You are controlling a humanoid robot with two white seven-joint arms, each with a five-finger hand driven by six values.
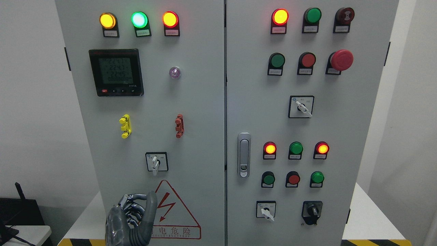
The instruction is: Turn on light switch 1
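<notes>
Left hand [131,218]: cut off by the bottom edge, fingers curled, holding nothing, overlapping the warning triangle [174,212]. Label print illegible. Rotary switch [156,162], lower left door: white handle vertical, pointing down. Count: four rotary selector switches, ten round lit or unlit indicator lamps upper and mid panels.

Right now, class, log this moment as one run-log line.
left hand: fingers curled, holding nothing | below white-handled rotary switch, not touching | right hand: unseen
</notes>
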